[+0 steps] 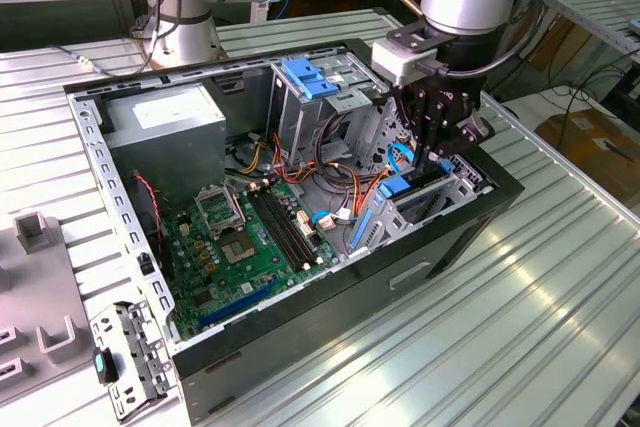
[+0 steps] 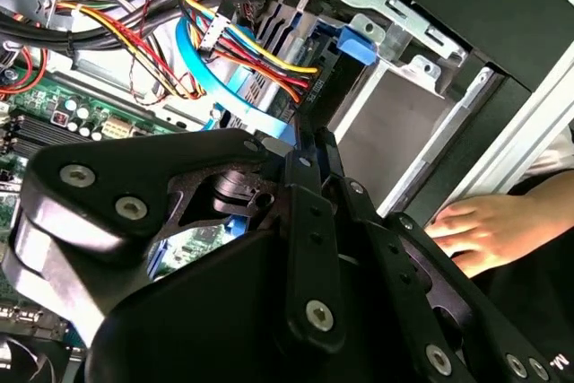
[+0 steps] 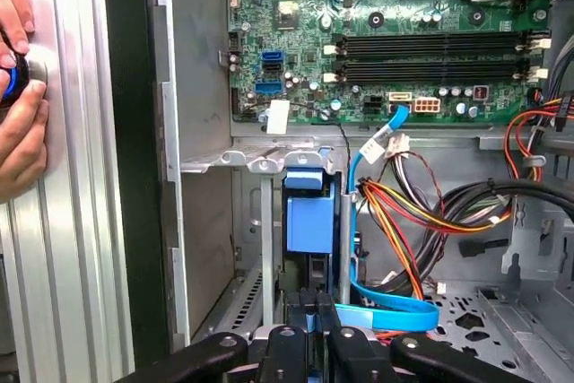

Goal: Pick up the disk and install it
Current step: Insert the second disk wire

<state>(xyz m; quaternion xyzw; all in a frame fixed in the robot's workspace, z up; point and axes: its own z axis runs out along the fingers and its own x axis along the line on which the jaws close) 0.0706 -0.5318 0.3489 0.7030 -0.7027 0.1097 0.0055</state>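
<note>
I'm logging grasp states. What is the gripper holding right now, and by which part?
The gripper is shut on the disk, pinching its upper edge while it stands on edge in the drive bay of the computer case.

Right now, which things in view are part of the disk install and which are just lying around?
Job:
gripper, over the bay
disk, edge-on in the bay
drive bay

Just there:
power supply box
motherboard
blue latch
loose bracket on the table
a hand beside the case
</note>
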